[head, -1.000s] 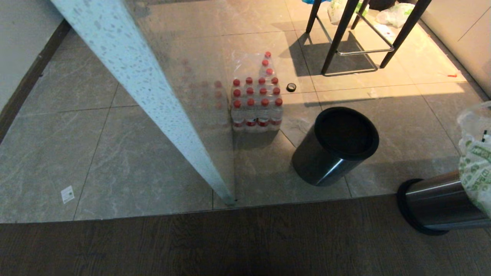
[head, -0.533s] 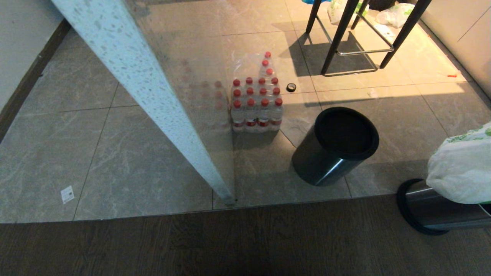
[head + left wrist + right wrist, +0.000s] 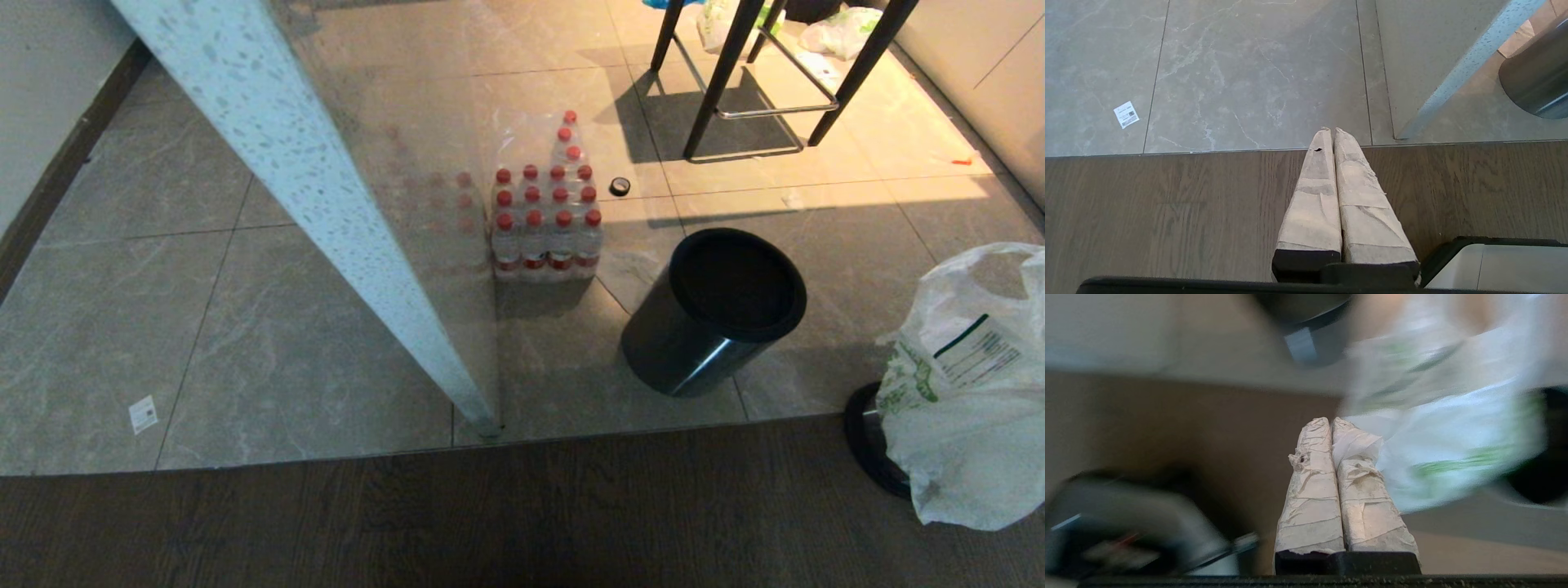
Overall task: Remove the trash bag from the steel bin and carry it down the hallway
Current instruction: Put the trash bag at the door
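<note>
Print on trash bag [image 3: 963, 392], floor sticker [image 3: 144, 414], both unreadable

Left gripper [image 3: 1331, 131] above wood floor [image 3: 1167, 212]

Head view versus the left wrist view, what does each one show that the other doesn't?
Only the head view shows the trash bag at the right edge, the pack of red-capped bottles and the stool legs. Only the left wrist view shows the left gripper, shut over wood flooring. Both show the white sticker on grey tile and the glass panel's edge.
</note>
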{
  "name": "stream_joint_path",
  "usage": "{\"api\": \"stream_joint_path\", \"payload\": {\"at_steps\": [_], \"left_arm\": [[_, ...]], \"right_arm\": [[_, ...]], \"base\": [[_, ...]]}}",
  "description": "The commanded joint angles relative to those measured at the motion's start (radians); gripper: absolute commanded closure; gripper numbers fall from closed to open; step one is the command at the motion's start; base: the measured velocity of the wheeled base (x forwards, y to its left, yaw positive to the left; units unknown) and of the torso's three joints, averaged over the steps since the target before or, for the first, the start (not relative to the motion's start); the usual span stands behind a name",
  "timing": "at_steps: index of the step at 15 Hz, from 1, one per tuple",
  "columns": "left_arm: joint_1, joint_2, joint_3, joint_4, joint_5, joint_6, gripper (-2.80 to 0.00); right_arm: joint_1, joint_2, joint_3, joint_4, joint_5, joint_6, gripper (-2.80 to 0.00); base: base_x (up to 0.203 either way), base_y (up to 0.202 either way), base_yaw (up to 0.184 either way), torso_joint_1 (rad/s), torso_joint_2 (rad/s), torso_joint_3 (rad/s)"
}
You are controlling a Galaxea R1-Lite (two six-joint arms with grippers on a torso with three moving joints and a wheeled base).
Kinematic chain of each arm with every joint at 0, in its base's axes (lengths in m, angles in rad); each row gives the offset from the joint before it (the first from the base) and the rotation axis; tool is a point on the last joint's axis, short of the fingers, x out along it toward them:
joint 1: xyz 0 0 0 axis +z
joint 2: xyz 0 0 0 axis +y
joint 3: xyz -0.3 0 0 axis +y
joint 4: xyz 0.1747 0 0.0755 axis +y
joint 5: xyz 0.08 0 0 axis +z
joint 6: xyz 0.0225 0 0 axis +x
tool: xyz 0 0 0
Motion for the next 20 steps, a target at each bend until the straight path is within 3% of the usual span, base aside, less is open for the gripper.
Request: {"api": "stream_joint_path", "payload": {"at_steps": [1,4,6,8,11,14,16,20], "left_arm": [[0.0,0.0,0.0,0.0,-0.001,0.0,0.0],[0.0,0.0,0.0,0.0,-0.001,0.0,0.0],[0.0,0.0,0.0,0.0,0.0,0.0,0.0],[0.0,0.0,0.0,0.0,0.001,0.0,0.0],[0.0,0.0,0.0,0.0,-0.001,0.0,0.0],[0.0,0.0,0.0,0.0,-0.001,0.0,0.0],[0.0,0.0,0.0,0.0,-0.001,0.0,0.0],[0.0,0.0,0.0,0.0,-0.001,0.0,0.0]], "right_arm": [[0.232,-0.113,0.193,-0.063,-0.084,0.094,0.0],[0.448,-0.385,0.536,-0.225,-0.204,0.24,0.0],[0.598,-0.543,0.683,-0.304,-0.369,0.308,0.0],[0.684,-0.675,0.773,-0.343,-0.489,0.366,0.0],[0.683,-0.87,0.868,-0.363,-0.548,0.37,0.0],[0.673,-1.022,0.918,-0.401,-0.717,0.376,0.0],[0.672,-1.048,0.981,-0.51,-0.753,0.428,0.0],[0.672,-1.043,0.973,-0.478,-0.763,0.45,0.0]], "base": [[0.0,0.0,0.0,0.0,0.0,0.0],[0.0,0.0,0.0,0.0,0.0,0.0],[0.0,0.0,0.0,0.0,0.0,0.0],[0.0,0.0,0.0,0.0,0.0,0.0],[0.0,0.0,0.0,0.0,0.0,0.0],[0.0,0.0,0.0,0.0,0.0,0.0],[0.0,0.0,0.0,0.0,0.0,0.0],[0.0,0.0,0.0,0.0,0.0,0.0]]}}
